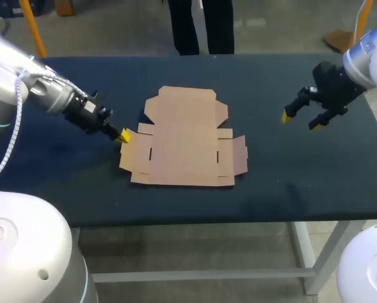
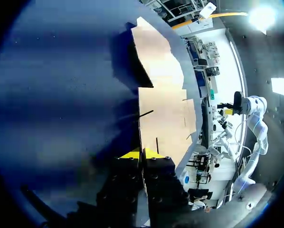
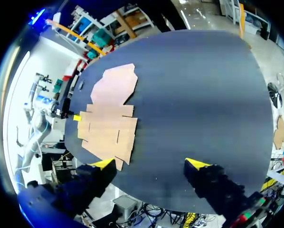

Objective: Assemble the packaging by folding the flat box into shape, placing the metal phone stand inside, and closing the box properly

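There was one flat box [image 1: 185, 139] of brown cardboard, and it lay unfolded in the middle of the dark table [image 1: 302, 177]. My left gripper [image 1: 123, 134] was at the box's left flap. Its two fingers were almost together, with the edge of the flap pinched between them. My right gripper [image 1: 300, 121] was wide open and held nothing, well apart from the box on its right side.

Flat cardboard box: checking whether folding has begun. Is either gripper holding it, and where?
The left gripper seems pinched on the flat cardboard box at the edge of its left side flap. The right gripper is open, holding nothing.
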Tool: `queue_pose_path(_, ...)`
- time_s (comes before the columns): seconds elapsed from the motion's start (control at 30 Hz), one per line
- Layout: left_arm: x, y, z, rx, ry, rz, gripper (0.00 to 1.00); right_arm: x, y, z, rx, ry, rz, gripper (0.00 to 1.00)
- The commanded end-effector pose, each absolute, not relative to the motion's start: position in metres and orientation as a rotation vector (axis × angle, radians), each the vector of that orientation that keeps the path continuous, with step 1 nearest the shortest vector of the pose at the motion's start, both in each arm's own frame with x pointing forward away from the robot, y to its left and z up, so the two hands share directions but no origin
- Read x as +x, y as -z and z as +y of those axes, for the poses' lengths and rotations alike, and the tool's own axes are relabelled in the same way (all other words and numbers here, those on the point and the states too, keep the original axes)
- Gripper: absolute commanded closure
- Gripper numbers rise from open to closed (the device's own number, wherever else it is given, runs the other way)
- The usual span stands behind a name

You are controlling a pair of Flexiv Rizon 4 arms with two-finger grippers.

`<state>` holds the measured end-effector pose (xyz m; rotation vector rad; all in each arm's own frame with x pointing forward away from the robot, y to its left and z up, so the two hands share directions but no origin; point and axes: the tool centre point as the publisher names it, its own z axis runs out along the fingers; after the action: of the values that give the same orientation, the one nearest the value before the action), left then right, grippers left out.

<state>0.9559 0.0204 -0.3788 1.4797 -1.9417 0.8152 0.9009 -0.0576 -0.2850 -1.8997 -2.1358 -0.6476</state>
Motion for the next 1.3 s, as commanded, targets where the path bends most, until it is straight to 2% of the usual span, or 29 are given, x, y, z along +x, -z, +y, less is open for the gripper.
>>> queue_pose_path(0.03, 0.948, 0.381, 0.019, 1.523, -0.901, -1.931, 1.00, 0.900, 0.285, -0.059, -1.895, 0.650, -2.135, 0.00)
queue_pose_path(1.13, 0.938, 0.385, 0.034, 1.466, -0.841, -1.931, 1.00, 0.900, 0.285, -0.059, -1.895, 0.650, -2.135, 0.00)
queue_pose_path(1.17, 0.937, 0.385, 0.034, 1.467, -0.839, -1.931, 0.77, 0.900, 0.285, -0.059, -1.895, 0.650, -2.135, 0.00)
queue_pose_path(1.2, 0.936, 0.385, 0.034, 1.468, -0.838, -1.934, 0.03, 0.900, 0.285, -0.059, -1.895, 0.650, -2.135, 0.00)
queue_pose_path(1.3, 0.934, 0.378, 0.036, 1.484, -0.850, -1.961, 0.00, 0.900, 0.285, -0.059, -1.895, 0.650, -2.135, 0.00)
